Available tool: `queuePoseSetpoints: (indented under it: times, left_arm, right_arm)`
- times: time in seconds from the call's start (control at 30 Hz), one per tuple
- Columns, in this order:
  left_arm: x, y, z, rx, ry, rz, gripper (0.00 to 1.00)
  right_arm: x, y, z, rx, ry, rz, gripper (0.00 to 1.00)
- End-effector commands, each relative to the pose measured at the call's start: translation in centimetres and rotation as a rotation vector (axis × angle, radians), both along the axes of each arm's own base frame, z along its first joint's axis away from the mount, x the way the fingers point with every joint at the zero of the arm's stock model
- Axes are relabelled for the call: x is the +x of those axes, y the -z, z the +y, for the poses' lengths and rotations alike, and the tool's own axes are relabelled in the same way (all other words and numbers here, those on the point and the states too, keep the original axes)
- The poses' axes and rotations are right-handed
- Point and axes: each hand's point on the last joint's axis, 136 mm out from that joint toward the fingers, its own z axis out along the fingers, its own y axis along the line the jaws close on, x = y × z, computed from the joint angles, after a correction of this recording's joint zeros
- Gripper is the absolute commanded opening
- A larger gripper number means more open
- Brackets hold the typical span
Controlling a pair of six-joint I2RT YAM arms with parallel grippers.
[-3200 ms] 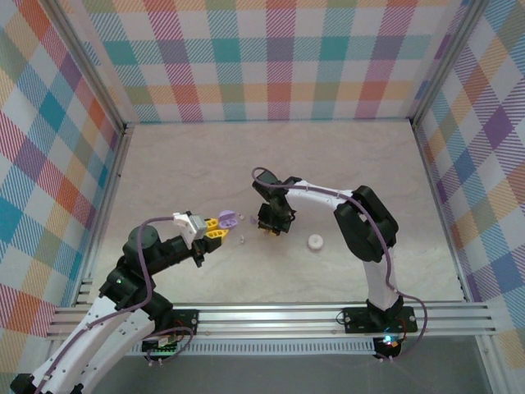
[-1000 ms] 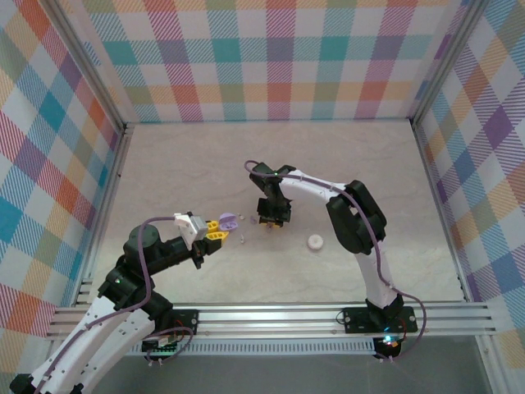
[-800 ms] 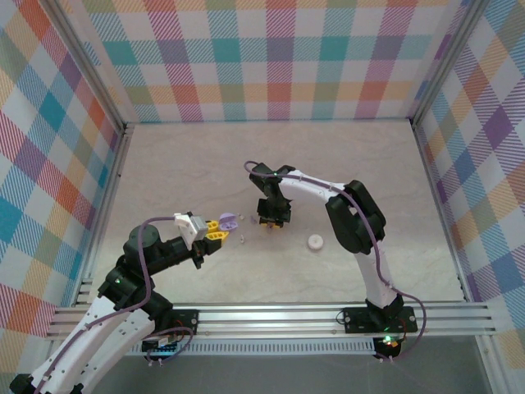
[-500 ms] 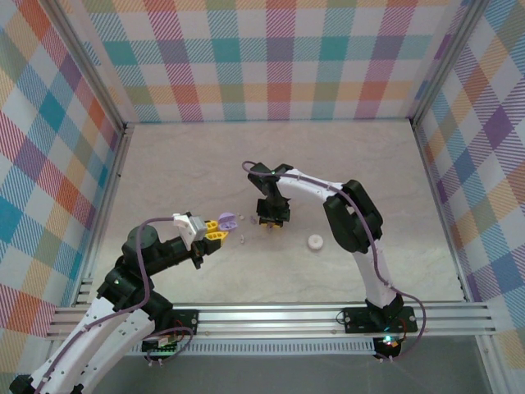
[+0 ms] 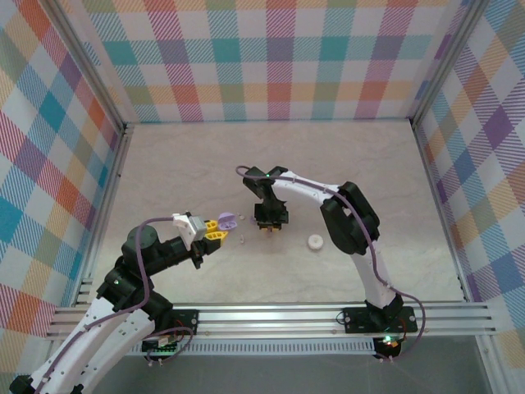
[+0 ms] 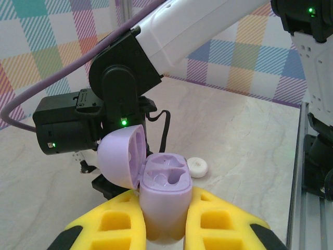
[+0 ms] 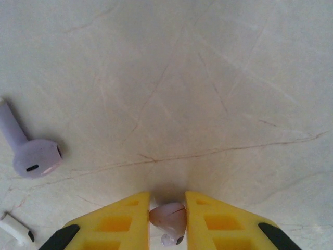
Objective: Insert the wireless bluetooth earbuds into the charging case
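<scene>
Since our right tool (image 7: pixel 167 200) is pinched on 1 pale purple earbud (image 7: pixel 168 217) down at the worktop (image 7: pixel 208 78), what matters is that the charging case (image 6: pixel 162 182), clamped in our left tool (image 6: pixel 164 197), sits just to its left, lid open, both sockets empty.

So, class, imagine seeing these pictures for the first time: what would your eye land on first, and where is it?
The open purple charging case stands out first, lid flipped back and both wells empty, clamped by the left gripper in the left wrist view. Next comes the right gripper, pinching a pale purple earbud over the table, with a second purple earbud lying loose at the left of the right wrist view.
</scene>
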Motion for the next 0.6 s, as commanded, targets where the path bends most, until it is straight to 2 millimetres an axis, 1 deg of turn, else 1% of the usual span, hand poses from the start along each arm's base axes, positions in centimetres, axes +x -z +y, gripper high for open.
queuePoseSetpoints:
  times: [0.0,0.07,0.17,0.27,0.43,0.57]
  left_arm:
    - [-0.3,-1.5,0.0,-0.010,0.005,-0.045,0.00]
    - [-0.2,-1.5,0.0,-0.012,0.007,-0.045,0.00]
    - [-0.2,-1.8,-0.1,-0.031,0.009,-0.047,0.00]
    - [-0.1,-2.4,-0.4,-0.063,0.020,-0.051,0.00]
    - [0.3,-3.5,-1.4,-0.141,0.058,-0.050,0.00]
    - [0.5,-4.6,-2.5,-0.209,0.119,-0.064,0.00]
  right_arm:
    - [0.4,-2.2,0.2,0.008,-0.029,-0.043,0.22]
    - [0.9,-3.3,0.5,0.026,-0.037,-0.074,0.22]
    - [1.9,-6.2,0.8,0.064,-0.053,-0.151,0.22]
    - [2.8,-9.6,0.6,0.105,-0.076,-0.243,0.22]
    - [3.6,-16.6,0.0,0.187,-0.146,-0.431,0.22]
    - [3.1,-22.7,0.0,0.309,-0.229,-0.586,0.23]
